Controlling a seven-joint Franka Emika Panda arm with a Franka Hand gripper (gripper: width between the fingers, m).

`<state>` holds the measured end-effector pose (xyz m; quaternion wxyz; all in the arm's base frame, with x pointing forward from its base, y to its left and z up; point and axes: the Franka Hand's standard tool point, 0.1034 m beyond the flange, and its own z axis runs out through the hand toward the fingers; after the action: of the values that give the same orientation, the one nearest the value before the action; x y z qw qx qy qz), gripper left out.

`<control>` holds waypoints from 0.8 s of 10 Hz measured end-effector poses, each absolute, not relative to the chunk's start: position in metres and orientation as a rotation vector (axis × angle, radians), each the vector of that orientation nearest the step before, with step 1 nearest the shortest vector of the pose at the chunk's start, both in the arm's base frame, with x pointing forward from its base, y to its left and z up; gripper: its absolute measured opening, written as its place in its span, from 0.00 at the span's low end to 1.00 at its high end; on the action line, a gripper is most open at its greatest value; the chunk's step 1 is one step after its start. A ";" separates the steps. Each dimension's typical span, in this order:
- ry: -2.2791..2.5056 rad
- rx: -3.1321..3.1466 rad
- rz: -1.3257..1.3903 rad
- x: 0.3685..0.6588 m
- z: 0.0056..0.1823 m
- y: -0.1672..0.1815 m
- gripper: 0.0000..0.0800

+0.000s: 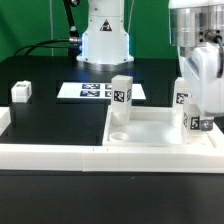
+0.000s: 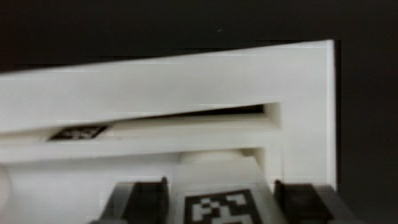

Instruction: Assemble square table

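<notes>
While fingers [image 2: 139, 203] pinch one leg [image 2: 222, 203] | part closed | slab [image 2: 178, 100] below

The desk [image 1: 60, 115] is black. The square slab [image 1: 160, 130] is plain white, with a black-and-white tag [image 2: 80, 132] on its edge. The upright leg [image 1: 121, 93], the small leg [image 1: 21, 92] near the desk's edge at the exterior view's left, and the held leg [image 2: 222, 180] between the dark fingers [image 2: 143, 203] of the end effector [image 2: 222, 208] are white with black-and-white tags. The marker board [image 1: 100, 91] is white with black tags.

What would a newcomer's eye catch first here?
The gripper at the exterior view's right, fingers clamped on a tagged leg over the slab. Next, a second leg stands upright by the slab's far corner, and a third leg lies alone at the exterior view's left.
</notes>
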<state>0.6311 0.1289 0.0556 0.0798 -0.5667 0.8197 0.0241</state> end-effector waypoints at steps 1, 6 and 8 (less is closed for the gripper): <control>2.528 -1.577 0.070 0.632 0.056 0.130 0.36; 2.566 -1.528 0.048 0.632 0.056 0.127 0.36; 2.534 -1.584 0.039 0.631 0.056 0.127 0.36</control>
<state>0.6312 0.1265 0.0557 0.0767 -0.5285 0.8454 0.0129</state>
